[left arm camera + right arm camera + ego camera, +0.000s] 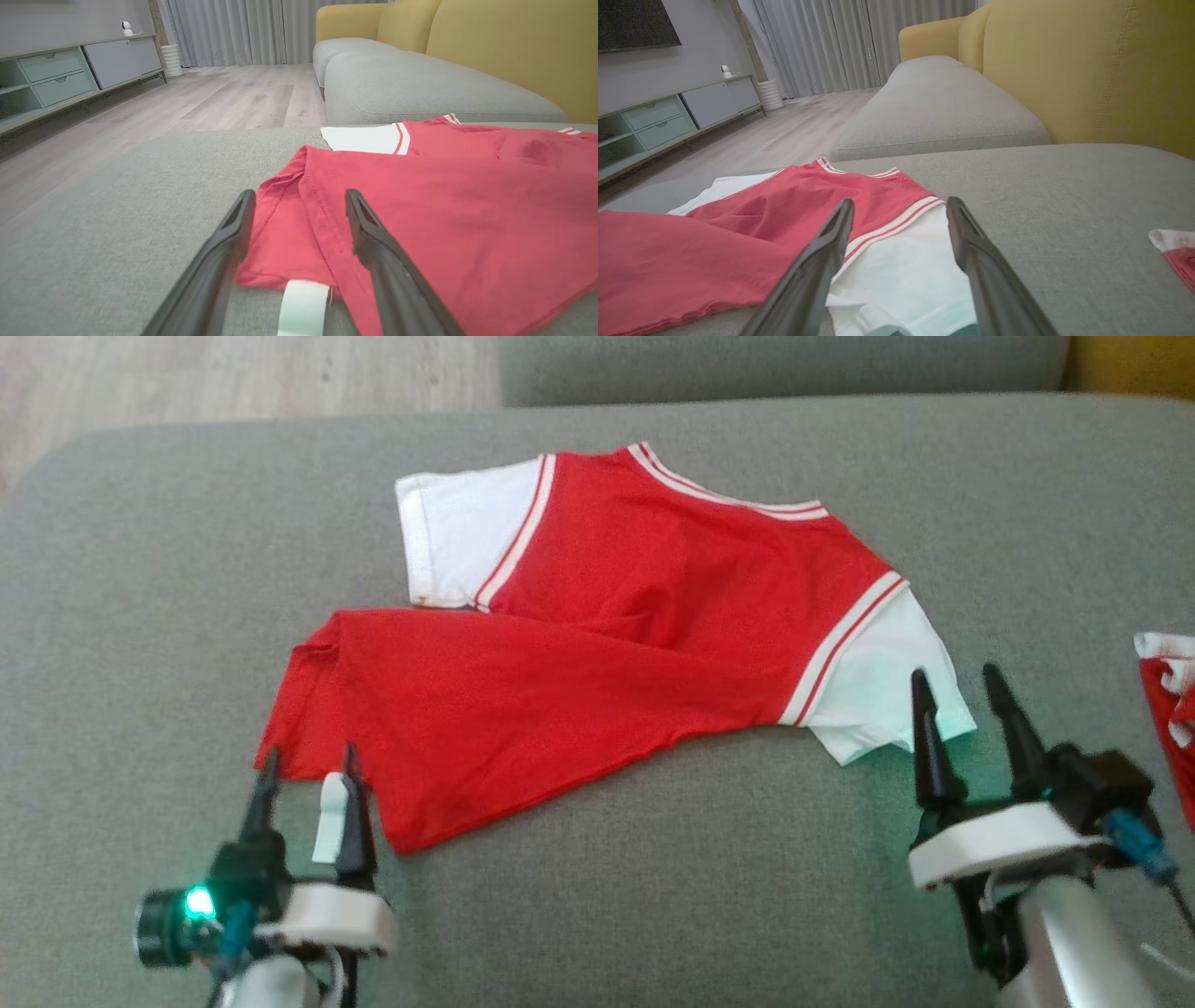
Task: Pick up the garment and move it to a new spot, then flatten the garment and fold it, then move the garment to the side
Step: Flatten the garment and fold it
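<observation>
The left tool [310, 758], fingers apart, sits at the near left corner of the red garment [597, 644], which lies spread on the grey sofa cushion [140, 616]. The right tool [956, 677], fingers also apart, hovers at the garment's white sleeve [878, 695].

Place: home living room
Seating: grey-and-yellow sofa [943, 107]
Window: floor-length curtains [822, 42]
Furniture: low media cabinet [60, 74]
Floor: pale wooden floor [210, 98]

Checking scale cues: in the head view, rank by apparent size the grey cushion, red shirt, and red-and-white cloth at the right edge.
1. grey cushion
2. red shirt
3. red-and-white cloth, cut off by the frame, so its full size is unsure
</observation>
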{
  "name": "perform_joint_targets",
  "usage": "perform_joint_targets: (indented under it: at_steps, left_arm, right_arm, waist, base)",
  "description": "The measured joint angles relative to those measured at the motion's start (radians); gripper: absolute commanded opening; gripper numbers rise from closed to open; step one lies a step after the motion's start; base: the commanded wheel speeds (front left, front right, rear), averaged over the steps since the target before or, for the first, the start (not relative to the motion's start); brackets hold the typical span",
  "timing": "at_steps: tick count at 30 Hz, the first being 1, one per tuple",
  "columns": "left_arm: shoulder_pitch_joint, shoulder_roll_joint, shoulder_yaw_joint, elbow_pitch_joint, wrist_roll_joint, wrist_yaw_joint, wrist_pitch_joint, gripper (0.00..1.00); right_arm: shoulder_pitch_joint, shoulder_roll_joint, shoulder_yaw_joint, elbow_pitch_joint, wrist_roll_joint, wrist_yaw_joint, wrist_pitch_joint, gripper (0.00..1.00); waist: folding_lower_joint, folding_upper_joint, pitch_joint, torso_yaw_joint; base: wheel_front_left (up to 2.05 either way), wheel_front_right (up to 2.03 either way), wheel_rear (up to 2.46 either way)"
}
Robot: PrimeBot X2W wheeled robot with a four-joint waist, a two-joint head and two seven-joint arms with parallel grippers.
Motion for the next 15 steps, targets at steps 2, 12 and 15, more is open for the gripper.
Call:
perform_joint_targets:
  at_steps: [2, 12, 15]
  left_arm:
    - [0.03, 0.0, -0.016, -0.011, -0.003, -0.002, 0.0, 1.0]
    - [0.137, 0.0, -0.08, -0.021, -0.074, -0.016, 0.0, 1.0]
    - [0.149, 0.0, -0.086, -0.019, -0.083, -0.02, 0.0, 1.0]
  right_arm:
    - [0.016, 0.007, 0.0, 0.007, -0.007, 0.0, 0.0, 1.0]
    - [0.061, 0.023, -0.003, 0.067, -0.03, 0.0, 0.0, 1.0]
    - [0.067, 0.028, -0.002, 0.076, -0.037, 0.0, 0.0, 1.0]
  waist:
    - [0.0, 0.0, -0.018, 0.005]
    - [-0.0001, 0.0, -0.093, 0.017]
    - [-0.0001, 0.0, -0.105, 0.012]
  base:
    - [0.0, 0.0, 0.0]
    - [0.0, 0.0, 0.0]
    - [0.0, 0.0, 0.0]
